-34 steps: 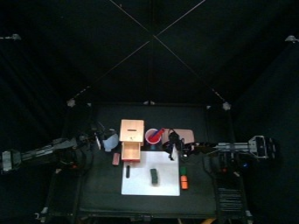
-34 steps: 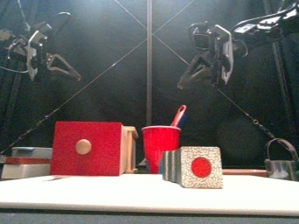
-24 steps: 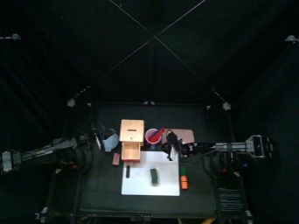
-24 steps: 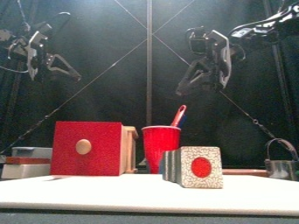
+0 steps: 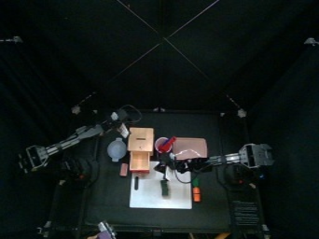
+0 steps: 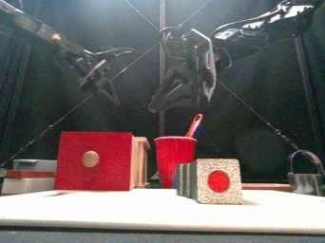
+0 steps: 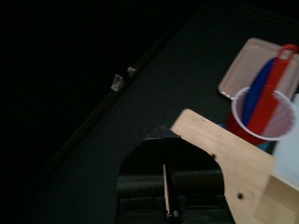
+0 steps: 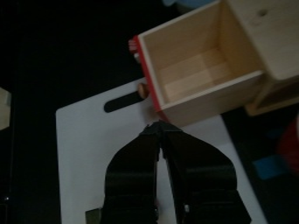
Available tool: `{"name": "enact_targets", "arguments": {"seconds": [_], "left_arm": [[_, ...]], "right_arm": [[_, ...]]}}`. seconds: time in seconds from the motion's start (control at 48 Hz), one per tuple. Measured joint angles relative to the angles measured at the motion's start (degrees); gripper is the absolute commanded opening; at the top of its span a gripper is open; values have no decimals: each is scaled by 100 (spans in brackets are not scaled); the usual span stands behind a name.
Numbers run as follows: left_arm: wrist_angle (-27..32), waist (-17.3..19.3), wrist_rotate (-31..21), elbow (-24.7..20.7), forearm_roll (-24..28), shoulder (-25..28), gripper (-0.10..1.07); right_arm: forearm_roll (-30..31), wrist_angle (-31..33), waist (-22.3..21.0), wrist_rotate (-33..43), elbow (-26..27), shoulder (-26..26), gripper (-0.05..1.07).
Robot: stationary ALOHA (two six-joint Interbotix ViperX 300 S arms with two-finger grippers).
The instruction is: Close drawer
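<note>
Nothing closed yet.
Drawer (image 8: 197,66): sticking out, empty, red front unpushed.
Right pincer (image 8: 156,131): pressed together, hovering just beside drawer front.
Left pincer (image 7: 170,213): pressed together, hanging above box.

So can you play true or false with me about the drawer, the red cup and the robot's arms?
1. The drawer is pulled out and empty. True.
2. The right end effector is wide open. False: its jaws are pressed together, just in front of the drawer's red face.
3. The red cup lies on its side. False: it stands upright with something stuck in it.
4. The left end effector is shut near the wooden box. True.
5. The white sheet lies in front of the box. True.
</note>
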State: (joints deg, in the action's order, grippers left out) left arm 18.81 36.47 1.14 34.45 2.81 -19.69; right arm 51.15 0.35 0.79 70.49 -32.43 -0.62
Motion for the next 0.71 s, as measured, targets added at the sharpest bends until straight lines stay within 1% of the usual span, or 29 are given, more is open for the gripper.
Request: {"name": "enact_targets", "arguments": {"seconds": [0.062,0.146,0.271,0.333,0.396,0.479,0.604,0.708], "left_arm": [[308,97,79,-501,44,536,3],[686,202,229,-993,123,1169,3],[1160,325,598,-1512,193,1925,3],[1380,360,791,-1688,167,2259,3],[1564,396,932,-1811,88,2549,3],[1679,413,1090,-1890,-9,2777,3],[1714,413,1283,-1925,-141,2918,3],[1731,404,1362,-1916,-237,2971,3]], "right_arm": [[-79,44,79,0,193,-290,45],[-176,62,149,0,316,-466,45],[-255,62,264,0,483,-606,45],[-264,62,352,0,580,-677,45],[-255,62,431,0,694,-800,45],[-290,70,475,0,861,-1011,45],[-369,193,510,0,1169,-1424,45],[-369,281,510,0,1538,-1793,45]]}}
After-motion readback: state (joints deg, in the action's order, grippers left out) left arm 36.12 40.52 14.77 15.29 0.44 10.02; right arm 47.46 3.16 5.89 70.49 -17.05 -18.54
